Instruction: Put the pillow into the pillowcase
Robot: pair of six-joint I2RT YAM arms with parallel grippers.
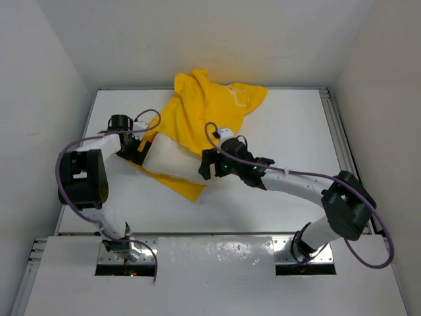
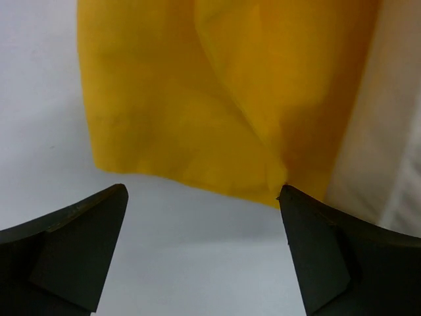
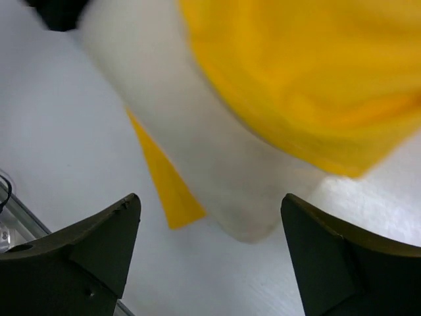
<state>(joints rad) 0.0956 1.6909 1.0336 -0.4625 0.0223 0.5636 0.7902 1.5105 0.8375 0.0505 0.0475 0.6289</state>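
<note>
On the counter (image 1: 296,131), seen from above, the pillow (image 1: 172,159) lies partly inside the yellow pillowcase (image 1: 204,108), its near end bare. Left wrist view: the left claw (image 2: 200,194) gapes, released, at the case's hem. Right wrist view: the right claw (image 3: 210,201), released, faces the pillow's bare end.

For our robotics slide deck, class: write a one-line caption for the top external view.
Left gripper and right gripper, both open, flank the pillow partly inside the yellow pillowcase.

Pillow (image 1: 172,160) partly inside pillowcase (image 1: 197,112)
</note>
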